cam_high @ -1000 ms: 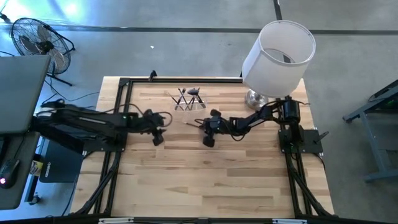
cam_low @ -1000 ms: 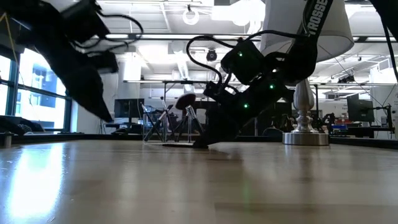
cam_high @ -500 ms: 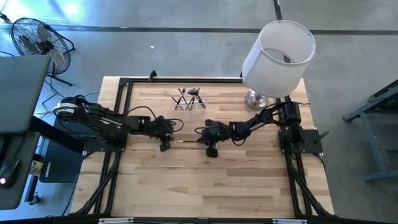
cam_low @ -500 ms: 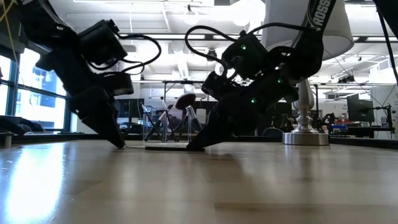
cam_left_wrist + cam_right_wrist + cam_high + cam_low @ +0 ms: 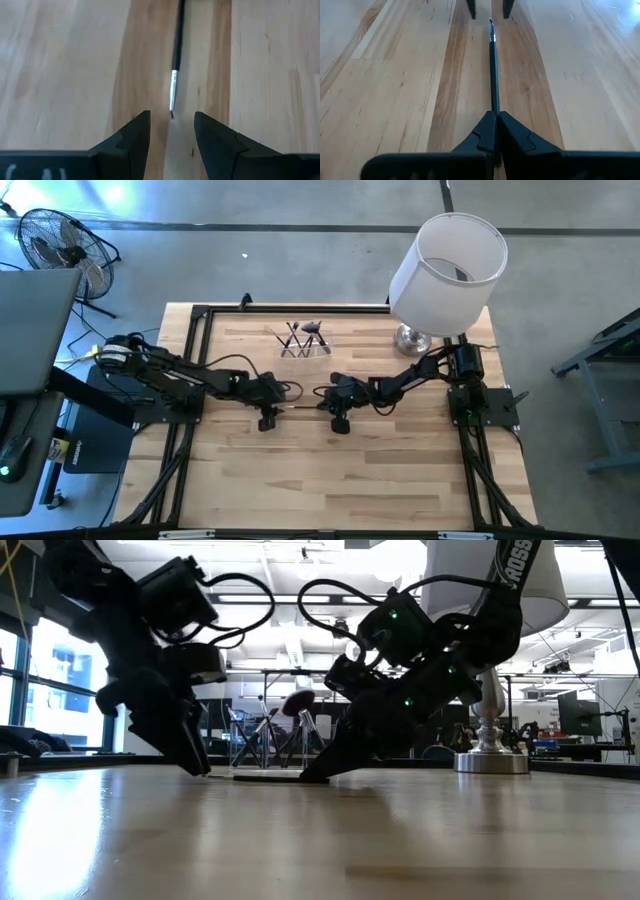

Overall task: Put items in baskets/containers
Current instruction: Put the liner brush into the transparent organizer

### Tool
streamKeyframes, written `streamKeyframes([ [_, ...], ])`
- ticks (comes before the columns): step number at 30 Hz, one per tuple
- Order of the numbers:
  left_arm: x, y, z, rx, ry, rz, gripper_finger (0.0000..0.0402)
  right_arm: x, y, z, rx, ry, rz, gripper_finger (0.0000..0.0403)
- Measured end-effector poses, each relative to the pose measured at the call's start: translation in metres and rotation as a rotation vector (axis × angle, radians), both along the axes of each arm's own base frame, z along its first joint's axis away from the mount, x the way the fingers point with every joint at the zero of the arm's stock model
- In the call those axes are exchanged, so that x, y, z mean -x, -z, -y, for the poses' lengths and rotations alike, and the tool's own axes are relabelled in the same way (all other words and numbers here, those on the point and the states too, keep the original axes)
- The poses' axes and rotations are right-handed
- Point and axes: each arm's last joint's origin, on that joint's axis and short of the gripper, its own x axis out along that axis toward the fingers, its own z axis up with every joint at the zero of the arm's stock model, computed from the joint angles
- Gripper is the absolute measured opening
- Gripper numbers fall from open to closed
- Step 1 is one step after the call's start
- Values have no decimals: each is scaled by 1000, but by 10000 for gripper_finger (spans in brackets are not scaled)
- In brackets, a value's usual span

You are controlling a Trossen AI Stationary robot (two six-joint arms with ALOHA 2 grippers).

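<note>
Pincers low, facing across brush

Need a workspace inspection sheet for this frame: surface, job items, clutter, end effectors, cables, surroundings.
Surface: wooden table, bare planks in front.
Job's things: one slim brush lying flat between the arms; clear holder with more brushes at the far edge.
Clutter: white lamp at the far right corner.
End effectors: right end effector shut on the brush handle; left end effector open, fingers either side of the brush tip.
Cables: black loops on both arms.
Surroundings: floor fan at left; concrete floor.
</note>
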Motion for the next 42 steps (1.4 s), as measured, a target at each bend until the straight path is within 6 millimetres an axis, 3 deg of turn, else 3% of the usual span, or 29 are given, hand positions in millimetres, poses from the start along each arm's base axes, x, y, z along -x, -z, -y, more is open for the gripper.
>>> streamKeyframes([
  [12, -27, 8, 8, -69, 30, -129, 152, 0, 0, 0, 1, 5, 4, 10],
  [17, -26, 5, 8, -86, 53, -193, 148, 0, 0, 0, 1, 5, 4, 5],
  [22, -26, 6, 8, -85, 54, -201, 112, 0, 0, 0, 2, 6, 8, 11],
  [29, -24, 7, 8, -51, 17, -217, 15, -1, 0, 0, 3, 4, 24, 15],
  [35, -23, 8, 8, -27, -26, -223, 6, -1, -11, 1, 29, 10, 38, 16],
  [42, -23, 8, 2, 111, -174, -223, 0, 10, -39, 5, 252, -8, -35, 26],
])
